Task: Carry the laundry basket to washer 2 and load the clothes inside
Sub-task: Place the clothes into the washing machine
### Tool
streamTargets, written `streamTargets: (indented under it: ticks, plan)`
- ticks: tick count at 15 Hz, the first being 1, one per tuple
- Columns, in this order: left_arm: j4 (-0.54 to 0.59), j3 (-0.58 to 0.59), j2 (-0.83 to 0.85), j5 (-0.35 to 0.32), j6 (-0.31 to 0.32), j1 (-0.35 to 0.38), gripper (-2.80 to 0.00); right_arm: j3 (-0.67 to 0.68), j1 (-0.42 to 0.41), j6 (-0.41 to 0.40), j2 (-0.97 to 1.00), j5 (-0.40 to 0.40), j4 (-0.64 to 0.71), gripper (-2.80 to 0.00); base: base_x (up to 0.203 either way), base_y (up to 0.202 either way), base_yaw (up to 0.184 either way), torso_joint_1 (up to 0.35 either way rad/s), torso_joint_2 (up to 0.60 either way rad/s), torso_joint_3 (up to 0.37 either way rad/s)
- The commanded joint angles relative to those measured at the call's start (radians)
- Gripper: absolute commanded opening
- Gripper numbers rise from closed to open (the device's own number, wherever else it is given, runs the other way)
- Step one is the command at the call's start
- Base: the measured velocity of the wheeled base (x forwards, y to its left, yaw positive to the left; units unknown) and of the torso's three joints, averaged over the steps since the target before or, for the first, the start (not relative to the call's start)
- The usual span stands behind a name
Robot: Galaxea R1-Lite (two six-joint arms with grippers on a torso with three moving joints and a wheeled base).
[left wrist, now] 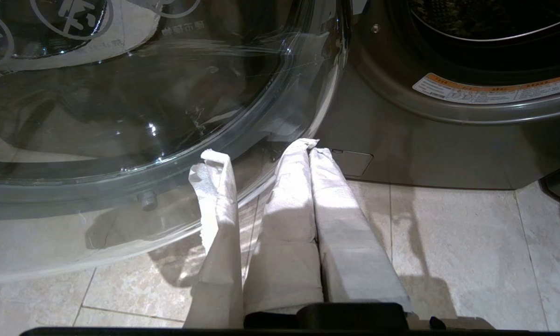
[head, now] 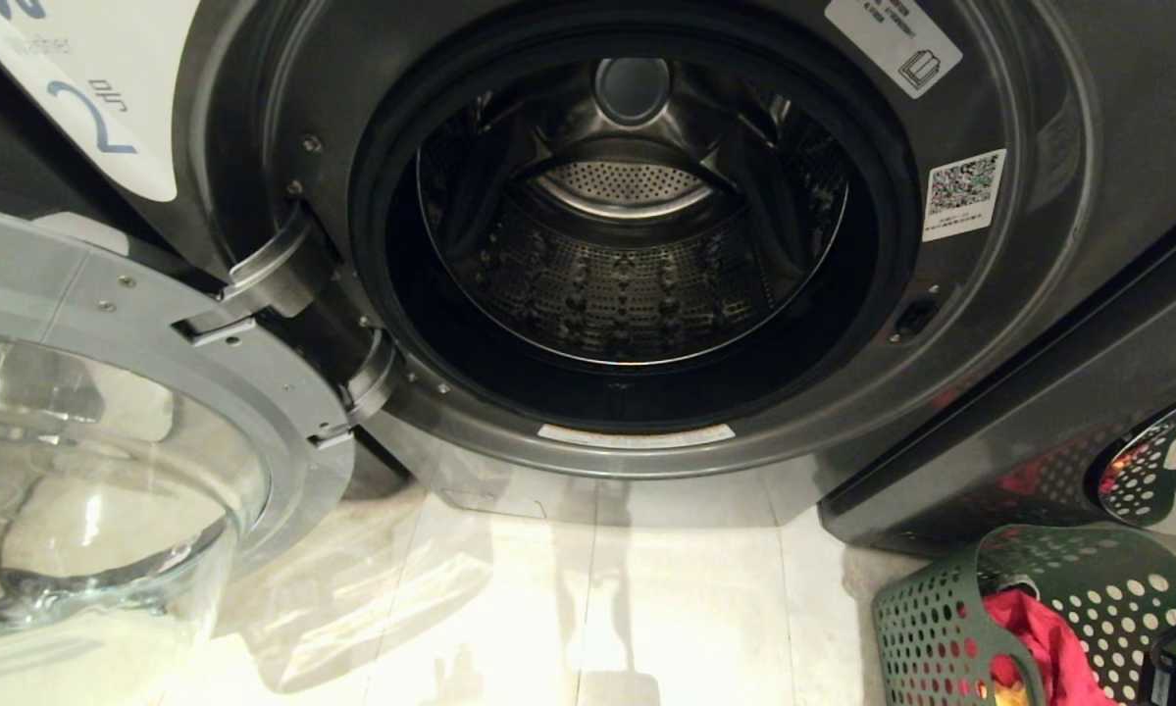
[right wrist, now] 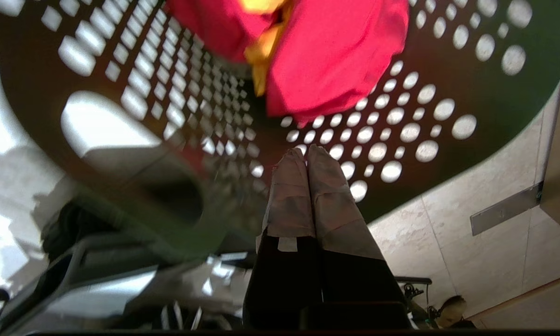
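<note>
Washer 2 (head: 1029,324) fills the head view. Its white label with the numeral 2 (head: 97,108) is at top left, and its door (head: 107,441) is swung open to the left. The steel drum (head: 627,255) holds nothing. The dark green laundry basket (head: 950,618) stands on the floor at the bottom right with the pink-red and yellow clothes (head: 1044,637) in it. My right gripper (right wrist: 306,151) is shut and empty over the basket's perforated wall (right wrist: 424,116), a short way from the clothes (right wrist: 336,56). My left gripper (left wrist: 308,144) is shut, low over the floor beside the door glass (left wrist: 121,116).
A second dark grey washer (head: 1039,412) stands to the right, right behind the basket, and its chrome door (head: 1156,471) mirrors the basket. Pale floor tiles (head: 597,598) lie before washer 2. The open door overhangs the floor on the left.
</note>
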Motion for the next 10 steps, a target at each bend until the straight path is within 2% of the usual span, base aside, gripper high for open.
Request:
streamTargets:
  ticks: [1,3,6,9,10]
  plan:
    - [0.0,0.04,0.002,0.0,0.0,0.0,-2.8,-0.059,-0.075,-0.067,0.18,0.003,-0.032,-2.8,0.0,0.0,0.0,0.0,0.0,0.0]
    - [0.0,0.04,0.002,0.0,0.0,0.0,-2.8,-0.087,-0.098,-0.122,0.251,0.018,-0.06,-2.8,0.0,0.0,0.0,0.0,0.0,0.0]
    - [0.0,0.04,0.002,0.0,0.0,0.0,-2.8,-0.109,-0.117,-0.219,0.319,0.114,-0.097,-2.8,0.0,0.0,0.0,0.0,0.0,0.0]
    - [-0.002,0.04,0.002,0.0,0.0,0.0,-2.8,-0.123,-0.122,-0.254,0.396,0.118,-0.163,-2.8,0.0,0.0,0.0,0.0,0.0,0.0]
    - [0.0,0.04,0.002,0.0,0.0,0.0,-2.8,-0.114,-0.142,-0.299,0.398,0.118,-0.184,-2.8,0.0,0.0,0.0,0.0,0.0,0.0]
